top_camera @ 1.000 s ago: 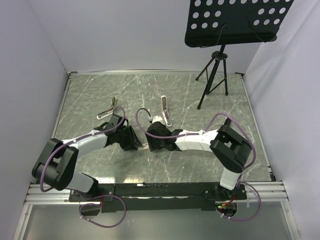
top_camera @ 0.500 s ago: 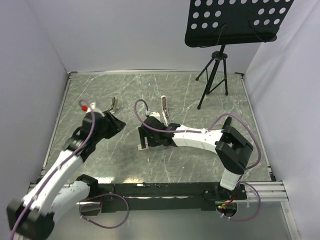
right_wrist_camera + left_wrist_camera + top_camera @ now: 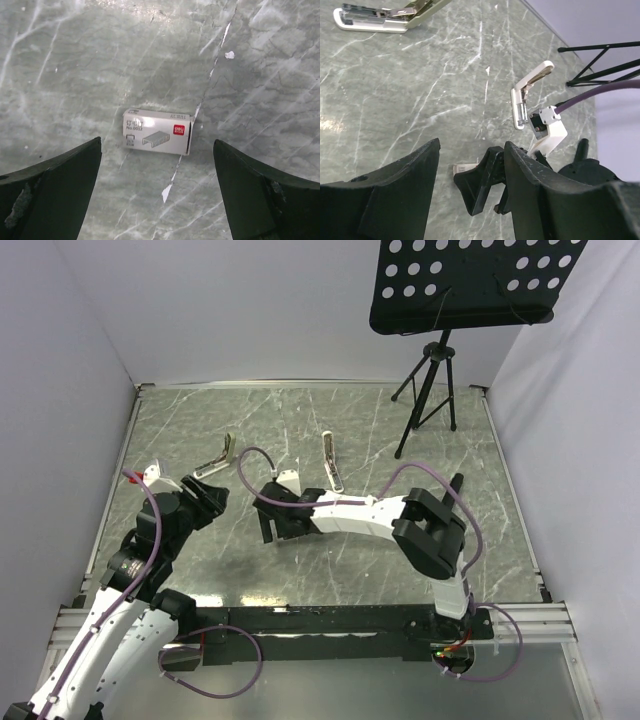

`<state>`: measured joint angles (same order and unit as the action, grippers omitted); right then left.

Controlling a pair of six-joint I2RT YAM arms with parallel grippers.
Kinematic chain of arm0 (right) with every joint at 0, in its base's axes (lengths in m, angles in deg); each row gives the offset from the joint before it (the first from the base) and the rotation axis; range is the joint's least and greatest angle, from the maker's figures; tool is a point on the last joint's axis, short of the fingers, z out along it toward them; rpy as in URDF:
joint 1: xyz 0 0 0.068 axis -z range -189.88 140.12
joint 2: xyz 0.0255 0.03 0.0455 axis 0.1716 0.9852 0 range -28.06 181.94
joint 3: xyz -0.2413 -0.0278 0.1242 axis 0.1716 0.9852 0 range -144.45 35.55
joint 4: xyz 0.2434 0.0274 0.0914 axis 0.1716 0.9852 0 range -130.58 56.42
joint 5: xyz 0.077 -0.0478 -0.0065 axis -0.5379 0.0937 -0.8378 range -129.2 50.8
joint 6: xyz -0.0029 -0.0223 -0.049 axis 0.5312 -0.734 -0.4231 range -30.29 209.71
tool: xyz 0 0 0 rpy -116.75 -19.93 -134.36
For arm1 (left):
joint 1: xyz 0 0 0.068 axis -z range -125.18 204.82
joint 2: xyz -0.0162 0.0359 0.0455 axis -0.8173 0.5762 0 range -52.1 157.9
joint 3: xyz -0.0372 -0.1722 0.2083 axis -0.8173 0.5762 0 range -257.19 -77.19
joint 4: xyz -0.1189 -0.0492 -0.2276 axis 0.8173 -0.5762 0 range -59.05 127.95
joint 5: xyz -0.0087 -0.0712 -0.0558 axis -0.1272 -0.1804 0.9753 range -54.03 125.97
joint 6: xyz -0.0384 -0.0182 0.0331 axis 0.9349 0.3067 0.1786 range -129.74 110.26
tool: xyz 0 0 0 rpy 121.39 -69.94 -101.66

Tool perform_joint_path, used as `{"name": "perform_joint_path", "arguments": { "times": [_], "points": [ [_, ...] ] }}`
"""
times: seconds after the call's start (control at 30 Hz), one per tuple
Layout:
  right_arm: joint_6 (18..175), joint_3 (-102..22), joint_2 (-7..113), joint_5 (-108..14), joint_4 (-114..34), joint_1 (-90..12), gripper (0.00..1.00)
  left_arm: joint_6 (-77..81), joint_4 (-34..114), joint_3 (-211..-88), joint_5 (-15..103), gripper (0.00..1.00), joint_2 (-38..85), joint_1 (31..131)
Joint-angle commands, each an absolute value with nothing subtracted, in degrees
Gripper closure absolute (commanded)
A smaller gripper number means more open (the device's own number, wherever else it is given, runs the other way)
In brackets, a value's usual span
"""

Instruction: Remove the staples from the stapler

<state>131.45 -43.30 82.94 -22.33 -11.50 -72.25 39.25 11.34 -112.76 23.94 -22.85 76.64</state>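
Two cream-white staplers lie on the marble table. One stapler [image 3: 214,459] lies hinged open at the far left and also shows in the left wrist view [image 3: 380,16]. The other stapler [image 3: 330,462] lies near the middle, and the left wrist view [image 3: 530,92] shows it too. No loose staples show. My left gripper [image 3: 205,498] [image 3: 472,150] is open and empty, held above the table. My right gripper [image 3: 270,528] [image 3: 157,161] is open and hovers over a small white staple box [image 3: 158,131] that lies flat on the table between its fingers.
A black music stand [image 3: 430,390] on a tripod stands at the far right. White walls close in the table on the left, back and right. My right gripper's fingers [image 3: 482,182] show in the left wrist view, with the box's end [image 3: 462,168] beside them.
My left arm has pulled back from the middle to the left and risen. My right gripper has slid left across the table and now hangs over the staple box.
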Motion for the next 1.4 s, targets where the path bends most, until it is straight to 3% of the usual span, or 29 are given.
{"name": "perform_joint_path", "arguments": {
  "times": [0.0, 0.33, 0.57, 0.97, 1.2, 1.37],
  "points": [
    [133.22, -48.29, 86.72, -19.25, -7.19, -73.07, 0.00, 38.60, 10.35, -112.70, 22.16, 0.40, -22.31, 76.88],
    [133.57, -52.60, 92.08, -18.10, -4.46, -73.95, 0.06, 38.95, 10.00, -112.70, 21.29, 0.41, -22.57, 76.96],
    [133.31, -53.75, 92.18, -17.31, -3.85, -74.57, 0.26, 38.87, 10.09, -112.70, 21.82, 0.41, -22.13, 76.96],
    [133.31, -53.22, 91.47, -17.05, -4.46, -74.57, 0.41, 38.95, 10.09, -112.88, 21.99, 0.41, -21.69, 76.96],
    [132.43, -54.71, 89.90, -16.78, -2.35, -74.57, 0.27, 38.78, 10.09, -112.96, 22.43, 0.41, -22.13, 76.88],
    [129.10, -53.84, 82.61, -15.55, -1.56, -74.57, 0.09, 37.20, 9.47, -115.42, 23.57, 0.40, -21.43, 76.88]
  ]
}}
